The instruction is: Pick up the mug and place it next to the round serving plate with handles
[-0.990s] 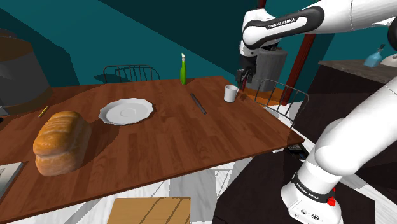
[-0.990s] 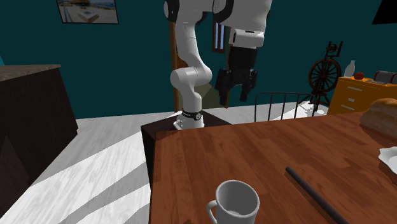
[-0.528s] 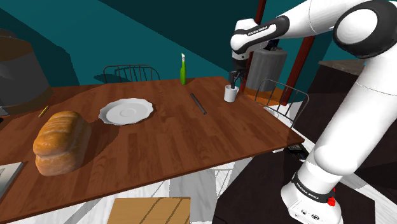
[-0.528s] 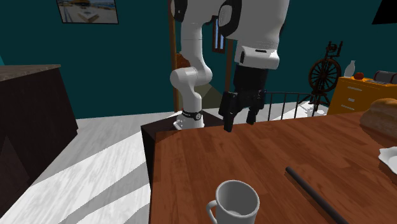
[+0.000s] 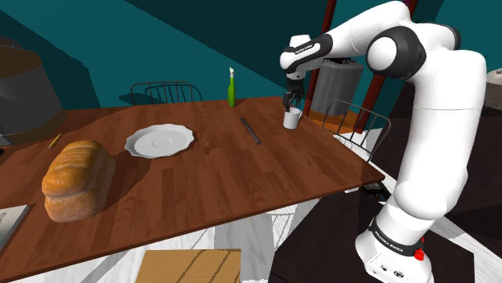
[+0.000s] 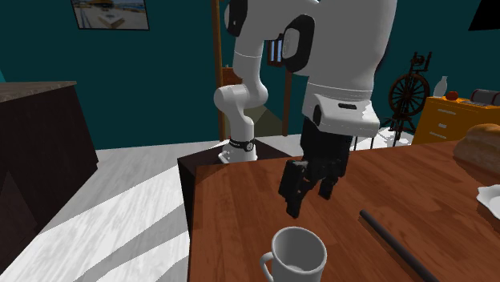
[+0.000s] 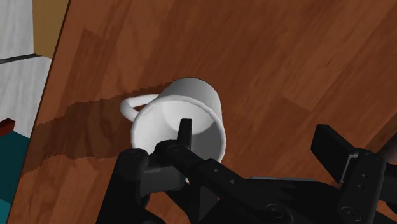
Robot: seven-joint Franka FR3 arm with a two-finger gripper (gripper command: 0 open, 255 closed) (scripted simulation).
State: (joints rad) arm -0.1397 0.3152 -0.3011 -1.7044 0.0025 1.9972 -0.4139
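Gripper now lower, just above mug, fingers apart, nothing held. I see mug upright on table, well apart from plate. Grasp, carry, placement all remain.

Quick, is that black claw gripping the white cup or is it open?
Gripper: open and holding nothing. Its fingers stand apart just above the white mug, which sits on the table.

Blk gripper pts down, 2 fingers apart, arm arched.
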